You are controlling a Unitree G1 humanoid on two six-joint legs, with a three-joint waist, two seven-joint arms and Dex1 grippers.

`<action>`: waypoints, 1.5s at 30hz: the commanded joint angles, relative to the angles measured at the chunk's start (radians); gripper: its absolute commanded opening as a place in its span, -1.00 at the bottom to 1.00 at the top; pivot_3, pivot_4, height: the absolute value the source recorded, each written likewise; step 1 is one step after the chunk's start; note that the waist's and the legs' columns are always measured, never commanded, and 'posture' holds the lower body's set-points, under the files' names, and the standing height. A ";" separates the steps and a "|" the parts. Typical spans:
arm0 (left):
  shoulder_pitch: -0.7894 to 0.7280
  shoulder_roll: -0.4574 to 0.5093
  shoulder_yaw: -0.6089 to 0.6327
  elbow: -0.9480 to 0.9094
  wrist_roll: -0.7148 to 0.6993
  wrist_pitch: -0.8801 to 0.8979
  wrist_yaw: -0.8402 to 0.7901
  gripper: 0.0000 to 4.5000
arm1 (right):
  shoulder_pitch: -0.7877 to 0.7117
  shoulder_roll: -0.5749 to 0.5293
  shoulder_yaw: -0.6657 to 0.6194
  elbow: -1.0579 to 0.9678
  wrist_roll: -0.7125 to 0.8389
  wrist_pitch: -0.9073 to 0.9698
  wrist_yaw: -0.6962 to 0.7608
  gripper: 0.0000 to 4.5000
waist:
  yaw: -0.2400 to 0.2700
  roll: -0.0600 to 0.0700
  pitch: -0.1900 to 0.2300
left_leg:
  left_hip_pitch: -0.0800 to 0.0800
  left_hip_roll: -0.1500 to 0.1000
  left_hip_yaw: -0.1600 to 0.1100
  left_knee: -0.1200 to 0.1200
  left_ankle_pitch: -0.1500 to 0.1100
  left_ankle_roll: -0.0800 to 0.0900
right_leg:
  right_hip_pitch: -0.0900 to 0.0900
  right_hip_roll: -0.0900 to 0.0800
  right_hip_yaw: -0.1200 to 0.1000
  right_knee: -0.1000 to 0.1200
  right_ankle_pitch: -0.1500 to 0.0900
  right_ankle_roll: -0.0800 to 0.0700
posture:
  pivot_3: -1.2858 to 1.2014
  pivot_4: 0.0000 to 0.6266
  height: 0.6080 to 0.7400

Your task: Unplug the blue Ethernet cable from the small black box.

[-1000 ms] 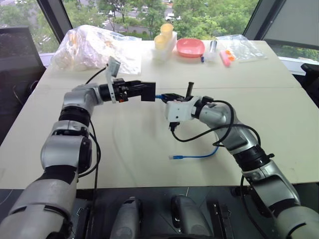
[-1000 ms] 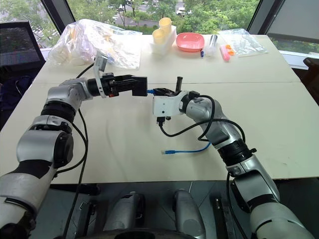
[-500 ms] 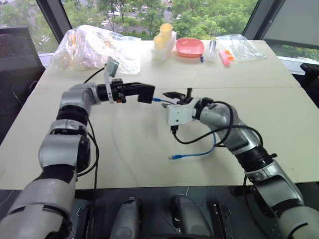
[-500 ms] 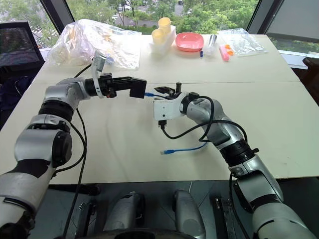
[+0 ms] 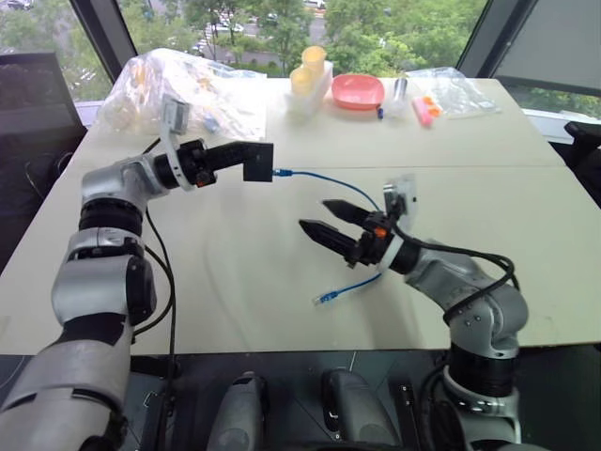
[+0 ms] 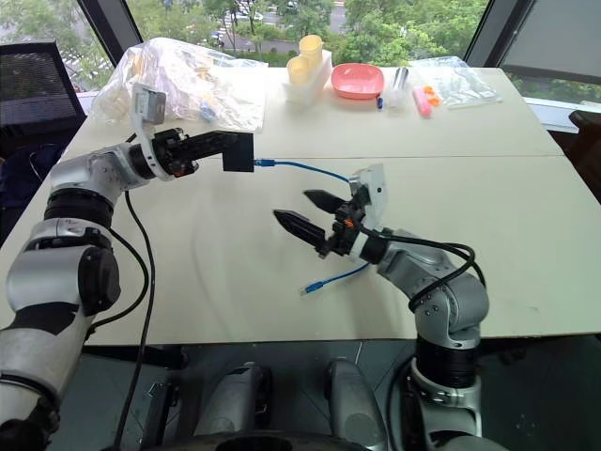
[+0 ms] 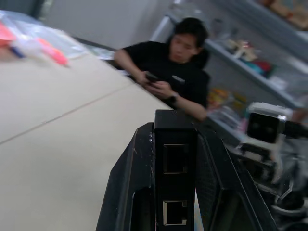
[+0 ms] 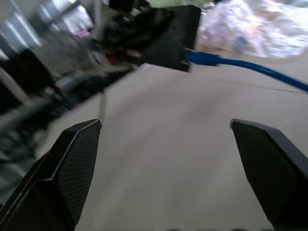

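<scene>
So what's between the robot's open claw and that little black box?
Only bare table and the blue Ethernet cable, seen in the left eye view.

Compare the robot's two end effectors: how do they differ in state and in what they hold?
The left end effector is shut on the small black box; the right end effector is open and holds nothing. The left reaches over the table toward the right; the right points back toward it. Both have black fingers.

A large beige table [image 5: 235, 272] is set before tall windows [image 5: 254, 23] with dark frames, through which green trees are seen in daylight. A black mesh chair [image 5: 33, 94] is placed beside the table's left edge. Beyond the table, shelving [image 7: 250, 57] stocked with goods is seen behind a seated person [image 7: 178, 72] in black.
</scene>
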 commanded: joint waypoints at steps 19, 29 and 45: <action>0.110 0.134 0.023 -0.369 -0.189 0.241 0.013 -0.77 | -0.184 0.158 0.091 0.284 0.119 -0.207 -0.130 0.98 | 0.000 0.000 0.000 | -0.002 -0.001 0.000 -0.001 0.000 0.000 | -0.002 0.001 0.000 0.000 0.001 0.001 | 0.03 -0.52 1.00; 0.113 0.131 0.001 -0.360 -0.186 0.220 0.007 -0.77 | -0.189 0.155 0.096 0.281 0.161 -0.220 -0.141 0.98 | -0.001 0.000 0.000 | -0.002 -0.001 0.000 -0.002 0.000 0.000 | -0.002 0.002 0.000 0.000 0.001 0.001 | 0.03 -0.52 1.00; 0.115 0.132 0.001 -0.359 -0.190 0.217 0.012 -0.77 | -0.174 0.161 0.122 0.272 0.200 -0.228 -0.135 -0.32 | -0.001 0.000 0.000 | -0.002 -0.001 0.000 -0.002 0.000 0.000 | -0.002 0.002 0.000 0.000 0.001 0.001 | 0.03 -0.52 1.00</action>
